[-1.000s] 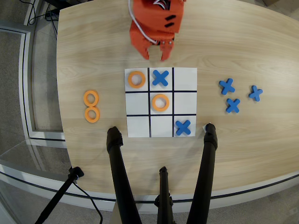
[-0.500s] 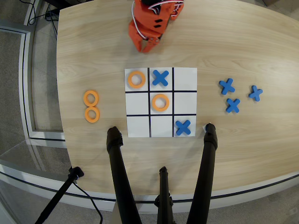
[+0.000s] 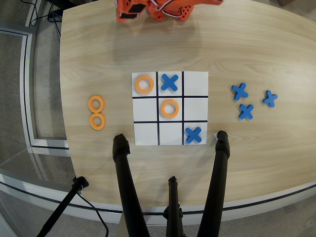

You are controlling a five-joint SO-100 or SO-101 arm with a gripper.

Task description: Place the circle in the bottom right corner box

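Hovering at the desk's point(image 3: 256, 44) far edge, my jaws' state cannot be told, while two spare orange circles point(image 3: 97, 112) lie left of the grid sheet point(image 3: 195, 109).

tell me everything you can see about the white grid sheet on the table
The white grid sheet is a flat, paper-like square lying on the wooden table, near its middle in the overhead view. Thin black lines split it into nine cells. Orange rings sit in the top-left and centre cells; blue X pieces sit in the top-middle and bottom-right cells. The other five cells are blank. The arm is not touching it.
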